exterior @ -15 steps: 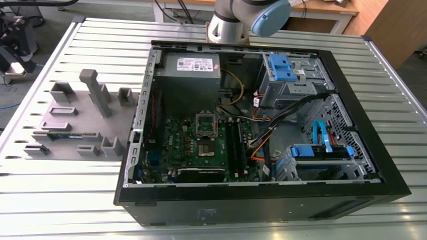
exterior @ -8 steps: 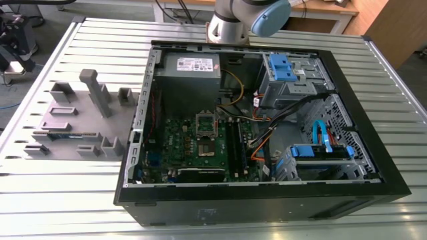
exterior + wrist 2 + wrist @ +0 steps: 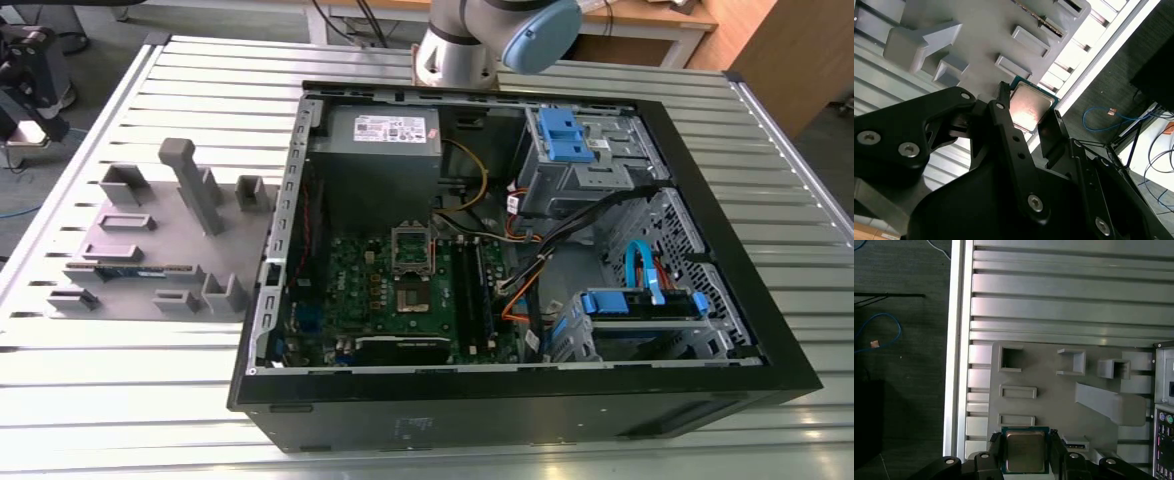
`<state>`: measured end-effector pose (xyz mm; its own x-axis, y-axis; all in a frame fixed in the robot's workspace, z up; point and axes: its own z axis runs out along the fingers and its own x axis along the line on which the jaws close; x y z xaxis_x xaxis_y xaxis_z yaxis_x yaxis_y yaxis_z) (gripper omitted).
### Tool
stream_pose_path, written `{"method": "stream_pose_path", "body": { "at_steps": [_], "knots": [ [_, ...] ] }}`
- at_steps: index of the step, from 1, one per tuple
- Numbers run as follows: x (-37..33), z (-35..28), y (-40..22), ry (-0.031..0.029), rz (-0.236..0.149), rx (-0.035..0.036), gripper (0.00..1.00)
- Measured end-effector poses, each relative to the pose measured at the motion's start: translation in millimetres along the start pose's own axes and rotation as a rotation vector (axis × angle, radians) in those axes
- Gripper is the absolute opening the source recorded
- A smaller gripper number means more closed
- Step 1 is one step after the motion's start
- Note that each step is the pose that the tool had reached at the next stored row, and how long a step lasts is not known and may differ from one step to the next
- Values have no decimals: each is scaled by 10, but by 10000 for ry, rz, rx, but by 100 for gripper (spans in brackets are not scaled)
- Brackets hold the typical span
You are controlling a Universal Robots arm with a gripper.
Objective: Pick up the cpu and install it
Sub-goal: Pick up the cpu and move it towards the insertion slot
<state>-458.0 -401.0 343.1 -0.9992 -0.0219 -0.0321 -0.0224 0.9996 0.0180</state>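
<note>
The cpu (image 3: pixel 1025 450), a small square chip with a shiny metal top and green edge, sits between the black fingers (image 3: pixel 995 446) of my gripper (image 3: pixel 1025 456), which is shut on it. It hangs in the air well above the grey holder tray (image 3: pixel 1054 400). In the second wrist view the cpu (image 3: pixel 1029 106) shows again in the gripper (image 3: pixel 1028 114), with one finger on each side. In the exterior view the open computer case (image 3: pixel 694 200) lies on the table, with the green motherboard (image 3: pixel 350 270) inside and its dark square socket (image 3: pixel 408 297) uncovered.
The grey tray (image 3: pixel 160 240) lies beside the case on the exterior view's left, with raised blocks and a memory stick (image 3: pixel 134 268) in a slot. Cables, a power supply (image 3: pixel 380 135) and blue drive brackets (image 3: pixel 563 135) crowd the case. The slatted metal table (image 3: pixel 160 400) ends near the tray.
</note>
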Motion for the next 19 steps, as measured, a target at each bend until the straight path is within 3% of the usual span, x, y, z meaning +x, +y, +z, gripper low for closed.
{"method": "stream_pose_path", "body": {
  "at_steps": [19],
  "knots": [
    [-5,-59,1,1,0,0,47]
  ]
}}
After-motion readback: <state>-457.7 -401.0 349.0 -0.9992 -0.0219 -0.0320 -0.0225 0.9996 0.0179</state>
